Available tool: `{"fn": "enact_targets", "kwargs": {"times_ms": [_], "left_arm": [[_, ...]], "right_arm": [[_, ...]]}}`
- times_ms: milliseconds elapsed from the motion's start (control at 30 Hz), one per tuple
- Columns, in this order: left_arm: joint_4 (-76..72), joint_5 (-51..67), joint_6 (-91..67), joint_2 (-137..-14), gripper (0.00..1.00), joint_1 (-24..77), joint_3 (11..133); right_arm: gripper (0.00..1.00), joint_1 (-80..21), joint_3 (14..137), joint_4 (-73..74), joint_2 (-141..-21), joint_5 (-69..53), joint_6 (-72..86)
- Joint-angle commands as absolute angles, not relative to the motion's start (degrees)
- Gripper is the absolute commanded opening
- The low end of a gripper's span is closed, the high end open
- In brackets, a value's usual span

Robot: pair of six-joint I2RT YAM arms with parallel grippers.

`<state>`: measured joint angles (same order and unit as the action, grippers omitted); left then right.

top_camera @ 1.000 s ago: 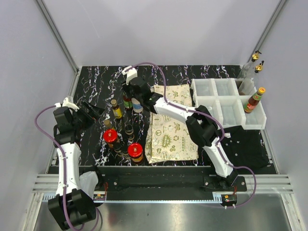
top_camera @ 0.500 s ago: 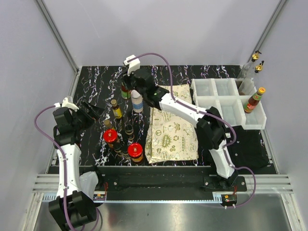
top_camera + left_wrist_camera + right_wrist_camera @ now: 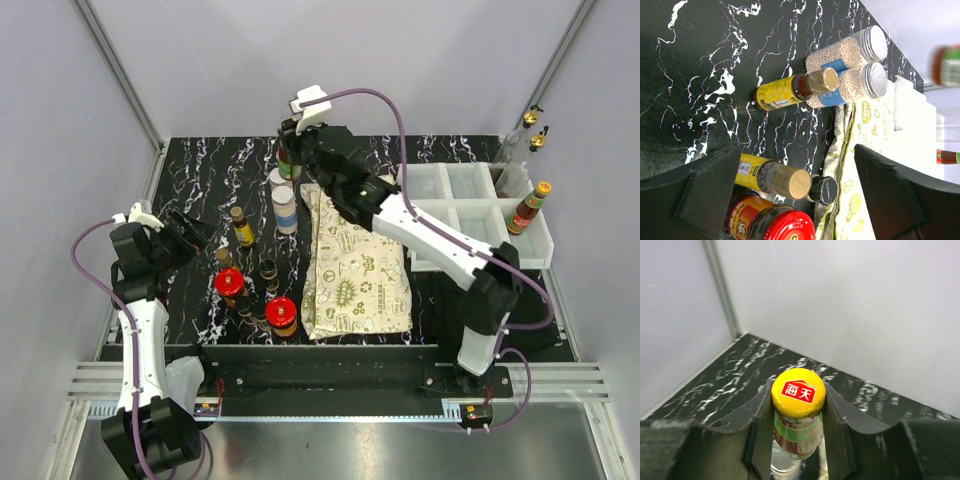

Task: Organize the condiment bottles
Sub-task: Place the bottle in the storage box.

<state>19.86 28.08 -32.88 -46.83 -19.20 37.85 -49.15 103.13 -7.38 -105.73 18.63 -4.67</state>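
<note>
We read this step as carrying one bottle from the crowded left side to the white bins (image 3: pixel 432 210). The right end effector (image 3: pixel 798 422) is clamped on the yellow-capped bottle (image 3: pixel 798 391), one finger on each side just under the cap. It holds the bottle upright at the far side of the worktop (image 3: pixel 200 165), apparently lifted off it. The left end effector (image 3: pixel 796 150) hangs with its fingers wide apart and holds nothing. To do the carry well, we would keep the bottle upright and travel high enough to pass over the two clear jars (image 3: pixel 285 205) and the patterned cloth (image 3: pixel 360 270). We would then lower it straight into a free compartment and let go only once its base rests. Because the grip sits high on the bottle, it may swing, so slow travel suits it. The right wrist view alone shows the grip and the red logo on the cap, but nothing of the bins. The overhead view alone shows the route, the bins at the right with a few bottles at their far end, and two red-capped jars (image 3: pixel 229 281) near the left arm. The left wrist view shows that the clear jars touch side by side and hold pale pellets. It also shows a gold-capped bottle (image 3: pixel 790 91) standing just beside them.
</note>
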Motion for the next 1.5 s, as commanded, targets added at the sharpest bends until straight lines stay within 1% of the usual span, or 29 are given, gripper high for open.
{"fn": "enact_targets", "kwargs": {"times_ms": [0, 133, 267, 367, 500, 667, 833, 1033, 1267, 1467], "left_arm": [[17.6, 28.8, -33.0, -45.7, 0.99, -19.6, 37.7], [17.5, 28.8, -33.0, -45.7, 0.99, -19.6, 37.7], [17.5, 28.9, -33.0, -45.6, 0.99, -19.7, 37.7], [17.5, 28.8, -33.0, -45.5, 0.99, -19.6, 37.6], [17.2, 29.3, -33.2, -45.9, 0.99, -19.6, 37.5], [17.1, 28.8, -33.3, -45.1, 0.99, -19.7, 37.4], [17.0, 28.9, -33.5, -44.9, 0.99, -19.6, 37.4], [17.0, 29.0, -33.5, -45.2, 0.99, -19.7, 37.3], [17.4, 28.2, -33.2, -45.0, 0.99, -19.7, 37.6], [17.4, 27.9, -33.1, -45.8, 0.99, -19.7, 37.7]], "right_arm": [[0.00, -48.6, 99.5, -15.6, -93.7, 30.5, -10.3], [0.00, -46.0, 92.5, -14.5, -87.9, 34.9, -10.5], [0.00, -38.4, 84.8, -11.1, -83.2, 35.7, -8.0], [0.00, -35.0, 78.9, -9.8, -78.9, 36.7, -5.7], [0.00, -28.6, 73.1, -7.5, -73.7, 37.5, -0.9], [0.00, -24.4, 66.9, -4.8, -68.4, 41.6, 2.8], [0.00, -19.3, 65.2, -0.3, -66.7, 41.2, 8.9], [0.00, -15.9, 64.4, -0.4, -64.7, 44.9, 10.1], [0.00, -7.1, 60.2, -0.3, -61.0, 45.9, 12.5], [0.00, -0.4, 57.4, -1.7, -58.3, 49.5, 14.6]]}}
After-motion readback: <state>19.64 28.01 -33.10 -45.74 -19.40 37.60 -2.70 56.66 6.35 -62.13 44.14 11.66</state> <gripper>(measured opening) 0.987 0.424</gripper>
